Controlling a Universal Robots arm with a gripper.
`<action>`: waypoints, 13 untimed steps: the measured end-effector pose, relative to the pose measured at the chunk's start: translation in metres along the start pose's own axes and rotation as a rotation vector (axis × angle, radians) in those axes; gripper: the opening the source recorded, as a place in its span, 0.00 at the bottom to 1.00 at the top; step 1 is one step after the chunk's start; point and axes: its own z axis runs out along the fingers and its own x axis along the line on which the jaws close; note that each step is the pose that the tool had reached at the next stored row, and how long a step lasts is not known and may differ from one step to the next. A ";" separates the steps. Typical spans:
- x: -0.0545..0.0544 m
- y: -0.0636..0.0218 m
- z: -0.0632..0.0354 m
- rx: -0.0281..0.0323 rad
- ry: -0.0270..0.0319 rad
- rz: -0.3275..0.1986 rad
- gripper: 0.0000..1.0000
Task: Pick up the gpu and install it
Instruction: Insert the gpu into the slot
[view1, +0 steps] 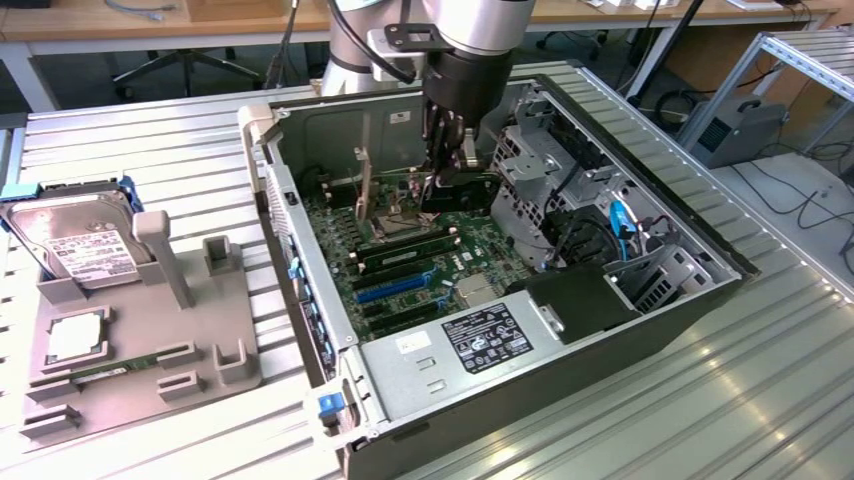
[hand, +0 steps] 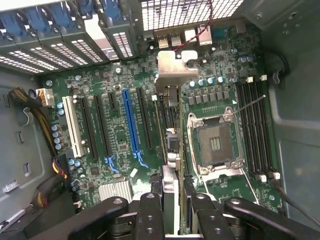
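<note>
Between the gripper fingers, clamped edge-on, sits the gpu; looks light, stiff, fragile, so holding its top edge seems smart.

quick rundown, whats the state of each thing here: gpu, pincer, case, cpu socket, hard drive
gpu: held edge-on in the pincer, above the motherboard slots, not yet seated
pincer: shut on the gpu, down inside the case
computer case: lying on its side, side panel off
cpu socket: empty, retention frame open
hard drive: resting in the grey holder at the exterior view's left, untouched
</note>
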 end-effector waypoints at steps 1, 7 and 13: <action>0.000 0.0000 0.0000 0.0000 0.0000 -0.003 0.27; 0.000 0.0000 0.0001 -0.0002 0.0002 -0.010 0.27; 0.000 0.0000 0.0002 -0.0004 0.0003 -0.017 0.27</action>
